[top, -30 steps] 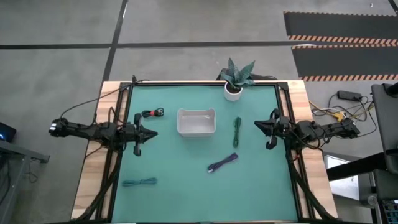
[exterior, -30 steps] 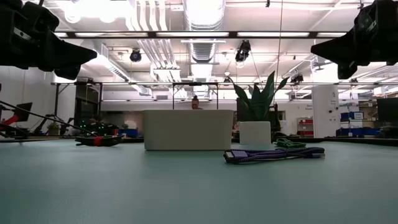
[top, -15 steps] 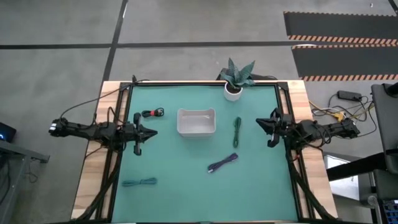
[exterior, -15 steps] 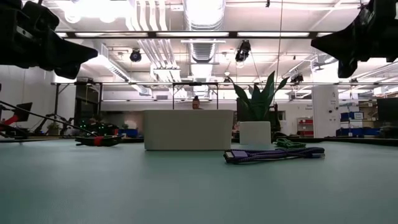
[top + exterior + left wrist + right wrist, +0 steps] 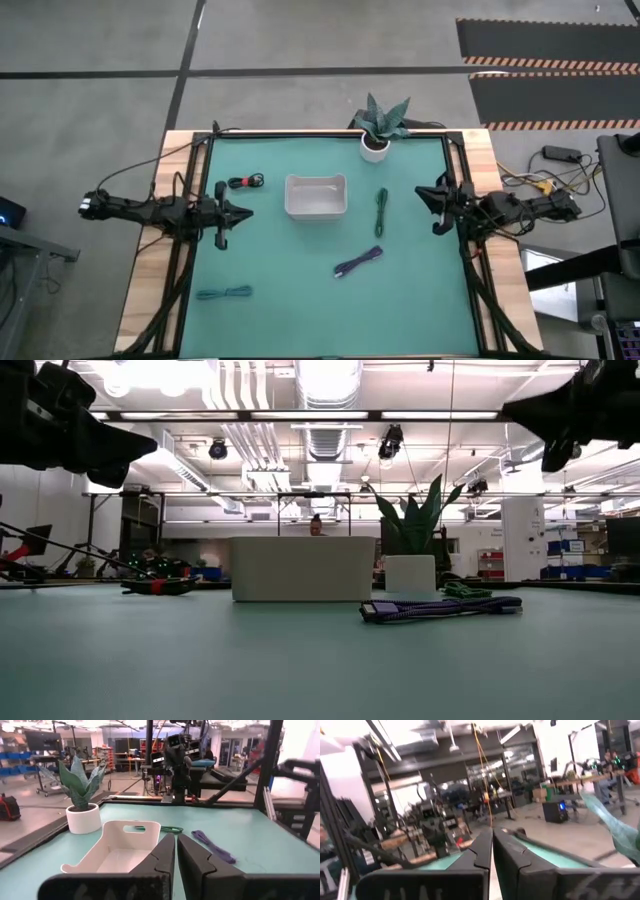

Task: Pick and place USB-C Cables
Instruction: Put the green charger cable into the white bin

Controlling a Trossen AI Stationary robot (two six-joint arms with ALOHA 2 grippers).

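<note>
The green table (image 5: pixel 300 310) carries a white tray (image 5: pixel 316 196) near its middle, a potted plant (image 5: pixel 378 128) at its far edge, and four short bundled cables spread around the tray. The left arm (image 5: pixel 140 210) reaches in from the table's left side, and its left gripper (image 5: pixel 243 213) hangs above the surface with its fingers pressed together and nothing between them. The right arm (image 5: pixel 520 210) comes in from the right side, and the right gripper (image 5: pixel 422 194) is also pressed together and empty, held well above the table. The red-and-black cable (image 5: pixel 244 182) lies just beyond the left gripper, between it and the far edge, to the left of the tray. The dark green cable (image 5: pixel 381 211) lies between the tray and the right gripper, near the gripper's tip but apart from it. The purple cable (image 5: pixel 359 261) lies nearer the front, in front of the tray and well apart from both grippers. The teal cable (image 5: pixel 224 293) lies at the front left, well apart from the left gripper. No cable is in the tray.
</note>
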